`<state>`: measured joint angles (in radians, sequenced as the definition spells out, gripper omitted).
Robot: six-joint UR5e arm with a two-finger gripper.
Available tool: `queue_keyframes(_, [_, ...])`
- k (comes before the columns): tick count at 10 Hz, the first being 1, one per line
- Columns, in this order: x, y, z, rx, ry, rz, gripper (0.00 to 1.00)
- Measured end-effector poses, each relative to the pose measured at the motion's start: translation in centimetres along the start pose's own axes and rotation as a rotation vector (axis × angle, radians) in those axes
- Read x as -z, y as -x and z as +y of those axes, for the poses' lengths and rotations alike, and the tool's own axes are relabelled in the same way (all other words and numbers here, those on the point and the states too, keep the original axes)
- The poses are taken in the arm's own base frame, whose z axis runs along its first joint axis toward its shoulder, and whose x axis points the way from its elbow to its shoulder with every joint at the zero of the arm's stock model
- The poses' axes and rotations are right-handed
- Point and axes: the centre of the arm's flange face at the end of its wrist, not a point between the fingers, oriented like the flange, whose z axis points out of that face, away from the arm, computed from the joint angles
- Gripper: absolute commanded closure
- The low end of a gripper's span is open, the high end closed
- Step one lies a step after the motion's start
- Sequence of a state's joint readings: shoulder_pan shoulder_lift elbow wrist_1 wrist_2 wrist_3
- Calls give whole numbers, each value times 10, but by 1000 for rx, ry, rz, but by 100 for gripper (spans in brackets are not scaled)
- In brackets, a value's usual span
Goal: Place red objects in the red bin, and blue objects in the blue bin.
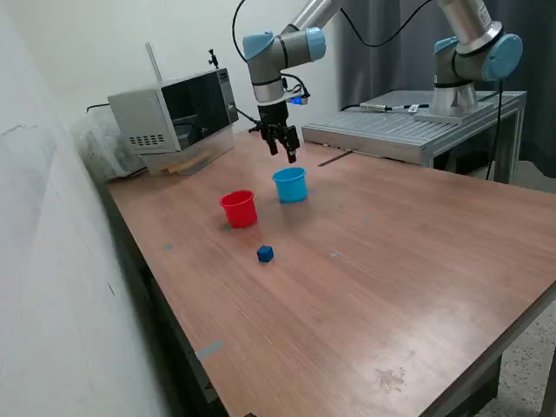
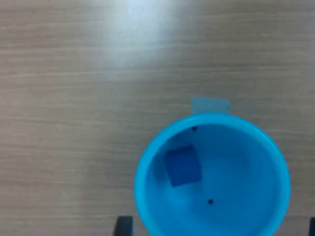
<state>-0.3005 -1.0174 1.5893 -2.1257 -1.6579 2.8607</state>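
My end effector [image 1: 289, 155] hangs open and empty above the small light blue plastic cup [image 1: 290, 185]. One dark blue cube [image 2: 182, 166] lies inside that cup. Near it stand the small red plastic cup [image 1: 239, 208] and another dark blue cube [image 1: 265, 253] on the wooden surface [image 1: 391, 278].

Camera layout: my two views.
Exterior view looks down across the table [image 1: 417, 261] from afar; wrist view faces straight down, close; both share the blue cup [image 1: 290, 184] [image 2: 266, 147].

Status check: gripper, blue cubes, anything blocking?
Gripper above blue cup, open and empty. One blue cube inside cup, another on table. Nothing blocking it.
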Motion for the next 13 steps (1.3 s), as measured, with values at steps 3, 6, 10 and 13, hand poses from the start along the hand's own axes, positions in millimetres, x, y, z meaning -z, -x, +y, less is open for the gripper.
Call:
queue_keyframes(3, [16, -32, 12, 13, 35, -9, 0])
queue_keyframes(6, [39, -75, 38, 75, 91, -15, 0])
queue_keyframes(10, [43, -117, 88, 188, 159, 8, 0])
queue_keyframes(13, [23, -147, 126, 290, 180, 21, 0])
